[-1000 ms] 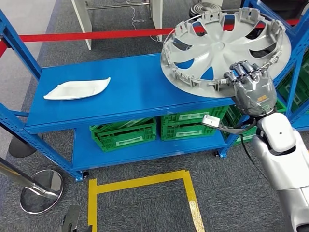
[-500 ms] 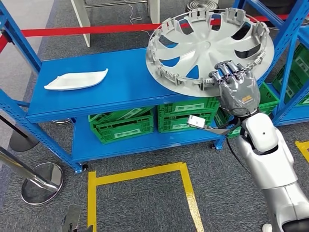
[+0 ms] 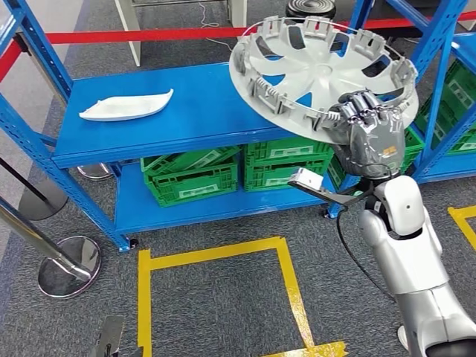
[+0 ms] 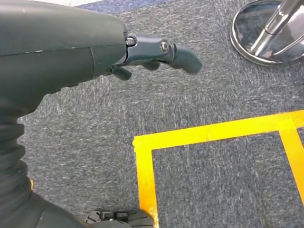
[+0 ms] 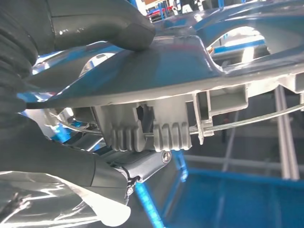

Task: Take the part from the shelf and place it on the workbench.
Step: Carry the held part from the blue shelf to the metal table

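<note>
The hubcap, a grey plastic wheel cover lying with its ribbed inner face and clips upward, was held in the air, tilted, above the right end of the blue shelf, its far edge higher than the near one. The right hand gripped the near rim of the hubcap, fingers curled over the top edge and the palm beneath; in the right wrist view the thumb pressed on one face of the hubcap while the darker fingers clamped the other side by a ribbed clip. The silver right arm ran down from the hubcap toward the lower right. On the shelf, well apart from the hubcap toward the left end, lay a flat white part. Below the hubcap, on the lower level of the shelf, stood green crates. In front of the shelf, yellow tape marked a square on the grey carpet, and left of that a chrome post base stood on the floor. The left hand hung over the carpet with its fingers loosely spread and holding nothing, near the corner of the yellow tape.
</note>
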Robot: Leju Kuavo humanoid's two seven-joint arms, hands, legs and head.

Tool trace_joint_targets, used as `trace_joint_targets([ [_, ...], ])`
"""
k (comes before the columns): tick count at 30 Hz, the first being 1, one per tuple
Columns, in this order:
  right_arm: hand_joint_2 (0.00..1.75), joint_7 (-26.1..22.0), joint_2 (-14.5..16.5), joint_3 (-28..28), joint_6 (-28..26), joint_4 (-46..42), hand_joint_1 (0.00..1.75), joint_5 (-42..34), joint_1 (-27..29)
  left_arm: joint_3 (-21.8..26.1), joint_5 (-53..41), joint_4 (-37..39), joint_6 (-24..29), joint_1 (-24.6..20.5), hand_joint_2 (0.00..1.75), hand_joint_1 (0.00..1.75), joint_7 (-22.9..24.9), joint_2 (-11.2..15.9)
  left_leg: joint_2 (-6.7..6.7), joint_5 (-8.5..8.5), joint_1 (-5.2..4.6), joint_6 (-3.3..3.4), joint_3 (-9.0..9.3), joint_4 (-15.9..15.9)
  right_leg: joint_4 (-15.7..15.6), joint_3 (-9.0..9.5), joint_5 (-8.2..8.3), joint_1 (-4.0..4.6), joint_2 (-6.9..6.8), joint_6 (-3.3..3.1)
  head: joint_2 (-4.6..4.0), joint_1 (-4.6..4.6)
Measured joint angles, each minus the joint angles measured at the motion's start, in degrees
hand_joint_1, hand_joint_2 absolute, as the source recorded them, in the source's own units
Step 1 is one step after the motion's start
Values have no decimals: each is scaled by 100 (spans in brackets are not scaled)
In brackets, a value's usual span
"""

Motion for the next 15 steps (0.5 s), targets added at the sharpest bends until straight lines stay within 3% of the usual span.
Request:
trace_joint_targets([
  [2,175,-33,38,-54,-5,-30,175,-41,-2,-1,-2,0,-1,12,175,0,0,6,-2,57,-2,-60,-62,17,-35,-76,41,-11,-2,-71,0,-1],
  [3,175,-44,56,-74,-1,-43,175,-55,-5,-1,-1,0,-1,20,175,0,0,10,-7,-24,0,-96,-101,72,-38,-121,90,-24,-11,-125,0,-12],
  [5,175,-51,98,-109,14,-67,175,-79,-10,-1,-1,0,-1,32,175,0,0,16,-15,-475,30,-175,-225,486,-55,-226,205,-49,-29,-212,0,-47],
  [7,175,-45,128,-140,32,-81,175,-97,-1,-1,-1,0,-2,35,175,0,0,16,-15,-985,71,-236,-366,1230,-51,-367,320,-50,-32,-235,0,-72],
  [8,175,-42,134,-151,42,-83,175,-103,6,-1,0,0,-3,36,175,0,0,17,-15,-1083,88,-253,-384,1520,-46,-446,379,-50,-31,-234,0,-73],
  [9,175,-43,137,-160,52,-83,175,-108,15,-1,2,0,-3,37,175,0,0,17,-15,-1049,98,-260,-333,1649,-38,-527,437,-49,-30,-229,0,-74],
  [10,175,-43,137,-168,63,-85,175,-111,25,-1,4,0,-3,37,175,0,0,17,-15,-913,105,-256,-195,1572,-30,-605,492,-48,-26,-222,0,-75],
  [12,175,-43,141,-198,78,-95,175,-125,52,-1,9,-1,-2,28,175,0,-1,19,-21,-668,102,-200,330,895,-17,-733,595,-45,-18,-187,0,-74],
  [14,175,-40,145,-242,82,-114,175,-135,77,-1,10,-1,0,14,175,0,-3,22,-28,-698,76,-130,847,93,-19,-802,694,-40,-22,-121,0,-69],
  [15,175,-38,146,-257,84,-122,175,-136,87,-1,11,-1,1,11,175,0,-4,22,-31,-747,58,-104,971,-130,-33,-817,745,-46,-29,-83,0,-68],
])
